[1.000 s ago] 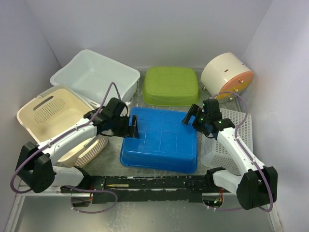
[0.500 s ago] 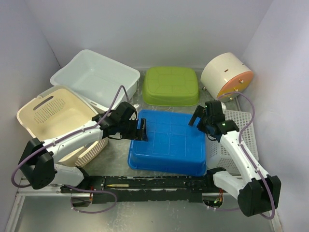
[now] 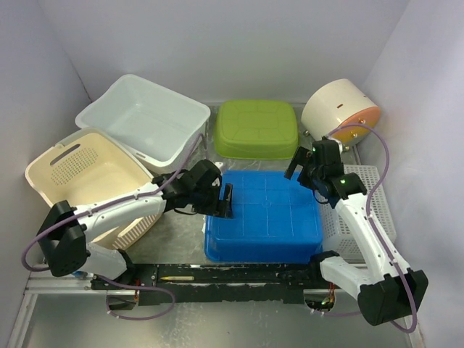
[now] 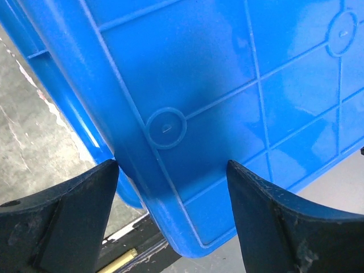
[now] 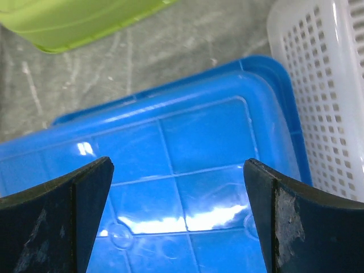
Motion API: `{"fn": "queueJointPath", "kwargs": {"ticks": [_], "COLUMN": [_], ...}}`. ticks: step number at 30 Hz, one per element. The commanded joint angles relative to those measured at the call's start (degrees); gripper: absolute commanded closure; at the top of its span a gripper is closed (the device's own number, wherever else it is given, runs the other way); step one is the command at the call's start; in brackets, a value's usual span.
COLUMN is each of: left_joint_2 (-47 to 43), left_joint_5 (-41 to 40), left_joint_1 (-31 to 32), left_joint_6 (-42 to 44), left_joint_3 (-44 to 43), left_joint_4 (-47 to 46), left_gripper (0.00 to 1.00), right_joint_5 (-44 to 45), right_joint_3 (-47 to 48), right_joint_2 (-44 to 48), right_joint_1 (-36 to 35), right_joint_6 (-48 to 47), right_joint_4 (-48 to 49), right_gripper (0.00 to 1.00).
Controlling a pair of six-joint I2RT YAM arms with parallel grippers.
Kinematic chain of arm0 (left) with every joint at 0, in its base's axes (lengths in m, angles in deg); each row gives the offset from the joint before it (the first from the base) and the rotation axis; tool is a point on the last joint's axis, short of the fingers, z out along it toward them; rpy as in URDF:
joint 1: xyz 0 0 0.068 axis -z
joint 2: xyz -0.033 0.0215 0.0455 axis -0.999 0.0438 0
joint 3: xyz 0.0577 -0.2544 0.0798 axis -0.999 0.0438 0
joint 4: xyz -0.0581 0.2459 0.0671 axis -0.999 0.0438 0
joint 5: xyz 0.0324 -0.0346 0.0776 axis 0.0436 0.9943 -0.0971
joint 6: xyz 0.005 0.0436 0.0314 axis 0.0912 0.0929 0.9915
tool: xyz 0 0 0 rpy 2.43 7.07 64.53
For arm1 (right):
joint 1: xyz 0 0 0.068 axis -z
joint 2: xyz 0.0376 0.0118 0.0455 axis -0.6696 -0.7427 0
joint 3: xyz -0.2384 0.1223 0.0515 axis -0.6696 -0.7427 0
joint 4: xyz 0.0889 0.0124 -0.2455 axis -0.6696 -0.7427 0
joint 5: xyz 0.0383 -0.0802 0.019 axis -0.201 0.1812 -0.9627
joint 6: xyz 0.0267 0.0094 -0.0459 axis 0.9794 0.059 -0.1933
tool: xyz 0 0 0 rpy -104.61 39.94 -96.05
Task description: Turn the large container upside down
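Observation:
The large blue container [image 3: 268, 214] lies bottom-up on the table, its ribbed base facing up. My left gripper [image 3: 226, 199] is open at its left edge. In the left wrist view the jaws [image 4: 170, 165] straddle the container's [image 4: 227, 85] near-left corner, one finger beside the wall, one over the base. My right gripper [image 3: 299, 168] is open and empty above the far right corner. In the right wrist view it [image 5: 177, 165] hovers over the blue base [image 5: 187, 148].
A white perforated basket [image 3: 359, 210] touches the blue container's right side. A green upturned tub [image 3: 257, 128], a white tub [image 3: 145, 116], a cream basket [image 3: 87, 170] and a cream-and-orange drum [image 3: 339, 112] ring the back. A black rail [image 3: 232, 274] runs along the front.
The blue container has slid to the right, up against the white perforated basket. My left gripper has followed its left edge rightward. My right gripper has moved right and back.

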Motion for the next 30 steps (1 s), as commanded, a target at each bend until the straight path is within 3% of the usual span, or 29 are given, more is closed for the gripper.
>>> {"fn": "queueJointPath", "kwargs": {"ticks": [1, 6, 10, 14, 15, 19, 24, 30], "left_joint_2": [-3.6, -5.7, -3.7, -3.4, -3.6, -1.7, -0.6, 2.3], "left_joint_5": [-7.2, -18.9, -23.0, -33.7, -35.3, -25.4, -18.9, -16.0], "left_joint_1": [2.8, 2.2, -3.8, -7.1, -8.2, -26.7, -42.6, -51.8], "left_joint_6": [-2.8, -2.5, -1.9, -4.7, -3.9, 4.0, 9.5, 12.8], "left_joint_3": [-2.8, -11.8, -19.9, -28.4, -30.0, -32.5, -30.7, -26.7], "left_joint_4": [2.3, 12.8, 19.2, 26.4, 27.5, 29.3, 23.8, 18.4], "left_gripper": [0.13, 0.11, 0.11, 0.13, 0.0, 0.02, 0.02, 0.02], "right_joint_5": [-2.7, -2.6, -4.8, -5.5, -4.7, -3.7, -7.2, -7.7], "right_joint_3": [3.9, 4.2, 1.8, 0.3, 0.1, -1.5, -1.5, -2.0], "right_joint_2": [0.0, 1.7, 3.7, 4.7, 4.7, 4.8, 3.4, 3.1], "right_joint_1": [-0.7, -0.7, -0.7, -0.7, -0.8, -0.8, -0.9, -1.1], "right_joint_6": [-2.7, -2.3, -0.1, 3.2, 4.3, 5.3, 6.5, 8.6], "right_joint_4": [2.6, 6.7, 12.7, 17.7, 18.4, 22.5, 26.2, 28.5], "right_gripper": [0.0, 0.0, 0.0, 0.0, 0.0, 0.0, 0.0, 0.0]}}
